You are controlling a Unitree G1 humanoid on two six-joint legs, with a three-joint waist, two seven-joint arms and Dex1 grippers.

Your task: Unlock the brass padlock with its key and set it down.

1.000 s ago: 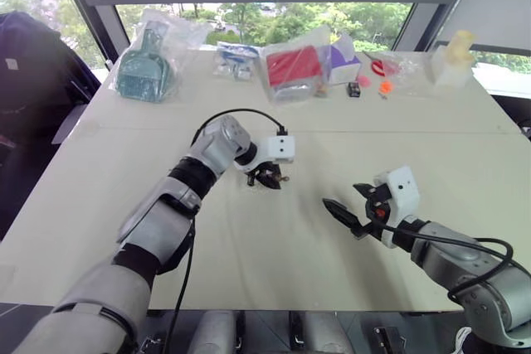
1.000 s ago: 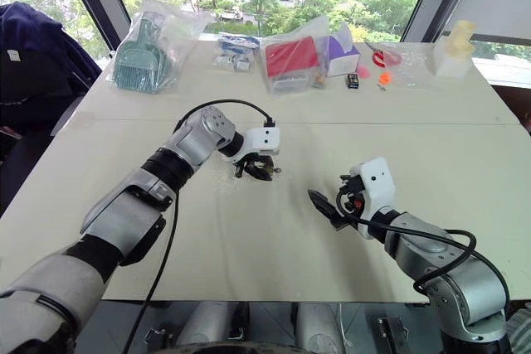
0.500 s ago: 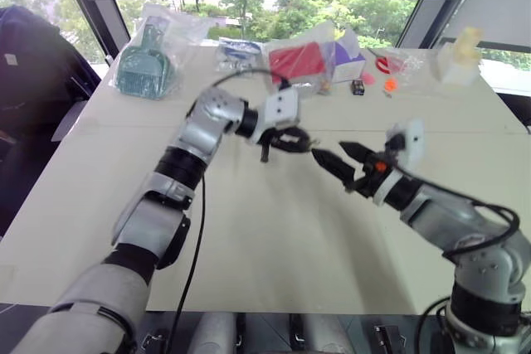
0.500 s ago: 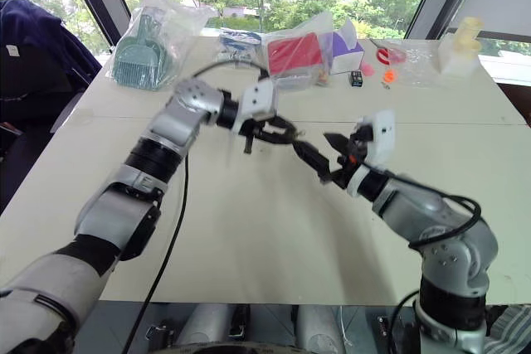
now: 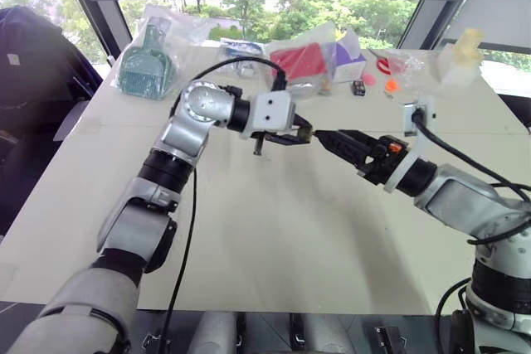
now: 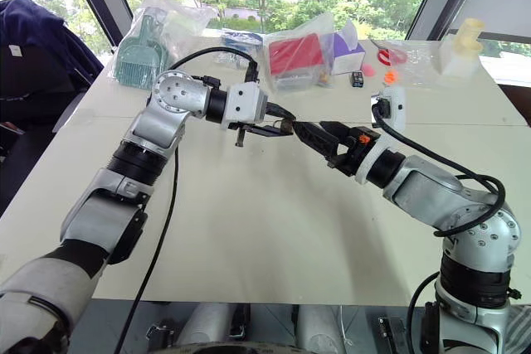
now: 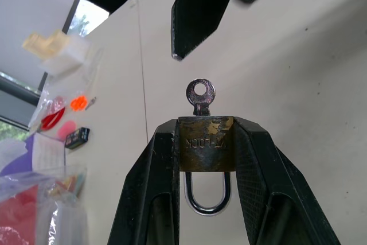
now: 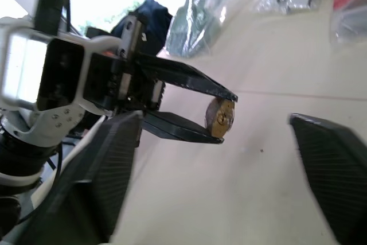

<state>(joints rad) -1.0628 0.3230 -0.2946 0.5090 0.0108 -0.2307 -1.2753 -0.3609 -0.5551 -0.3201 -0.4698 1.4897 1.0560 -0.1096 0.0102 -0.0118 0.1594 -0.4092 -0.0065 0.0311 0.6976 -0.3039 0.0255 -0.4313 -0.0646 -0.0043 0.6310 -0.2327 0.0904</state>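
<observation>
Brass shows between the two black fingers of the left claw (image 7: pixel 206 159), which pinches the brass padlock (image 7: pixel 206 151) by its flat sides, held in the air over the middle of the bench (image 5: pixel 274 246). Its shackle (image 7: pixel 206 196) loops back toward the wrist and looks closed. The key (image 7: pixel 200 97) already sits in the keyhole, its round silvery bow sticking out past the fingertips. The right claw (image 8: pixel 229 159) faces the lock from close by with its jaws spread and nothing between them; in the left wrist view one of its fingers (image 7: pixel 198 12) hangs just beyond the key bow without touching it. The step in hand seems to be gripping that bow and turning it. The bow is tiny and thin, so the fingers could close off-centre and slide off, or knock the key out of the lock. A twist might also rotate the padlock inside the left pinch, since only its smooth faces are clamped, and it could drop to the bench.
</observation>
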